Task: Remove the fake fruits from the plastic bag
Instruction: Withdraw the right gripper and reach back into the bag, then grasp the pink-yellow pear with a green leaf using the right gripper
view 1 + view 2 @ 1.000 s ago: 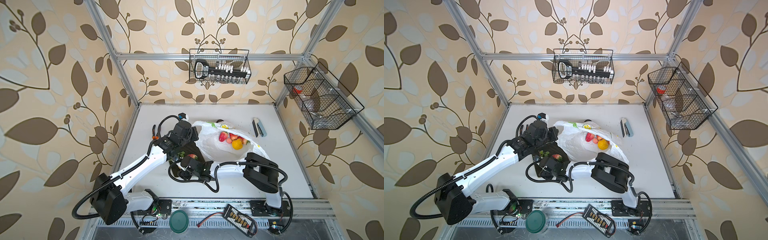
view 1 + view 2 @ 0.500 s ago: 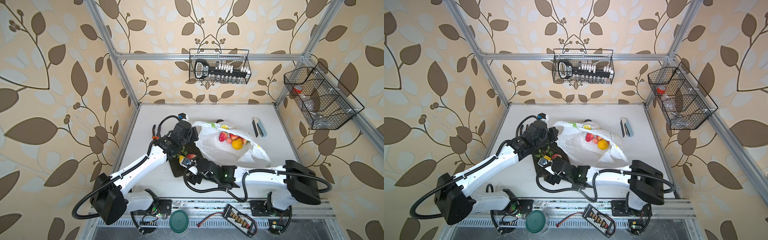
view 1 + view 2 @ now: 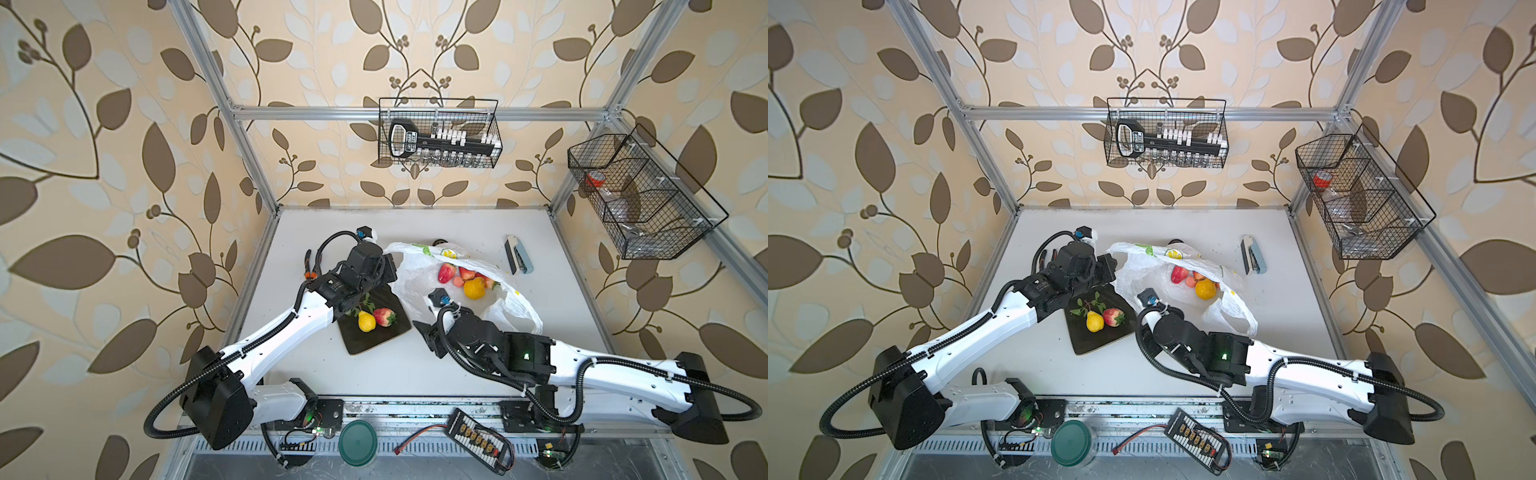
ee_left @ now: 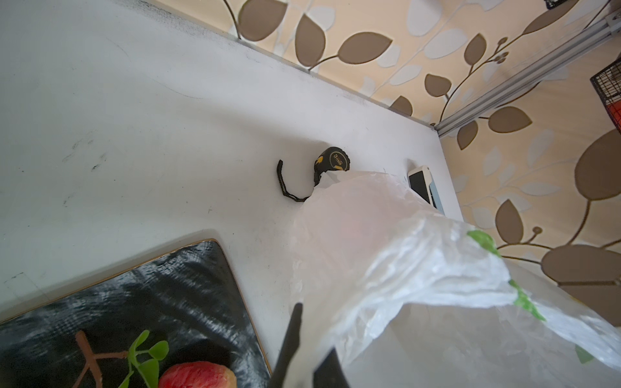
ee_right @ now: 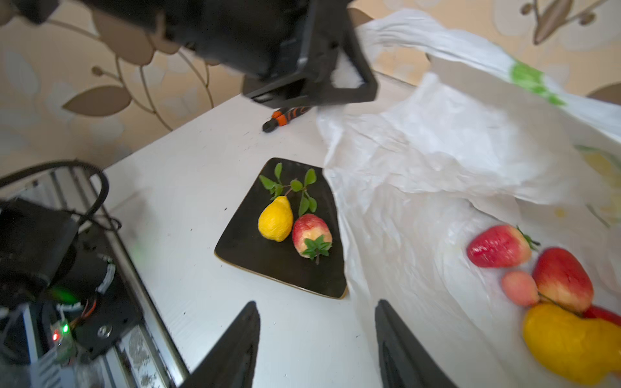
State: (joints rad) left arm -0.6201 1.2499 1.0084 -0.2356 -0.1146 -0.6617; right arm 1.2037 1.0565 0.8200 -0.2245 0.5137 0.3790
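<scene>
L claw (image 4: 311, 356) clamped shut on the plastic bag (image 3: 415, 270) edge. R claw (image 5: 316, 304) apart, empty, near the plate (image 5: 255, 265) w/ a lemon (image 5: 275, 218) & strawberry (image 5: 312, 240). Other fruits (image 5: 499, 247) lie in the bag.

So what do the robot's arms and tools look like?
The left arm and right arm are white shells with black joints and black ribbed cable hoses. The left tool and right tool are black, with tapered fingers. A small green light glows on the right arm.
</scene>
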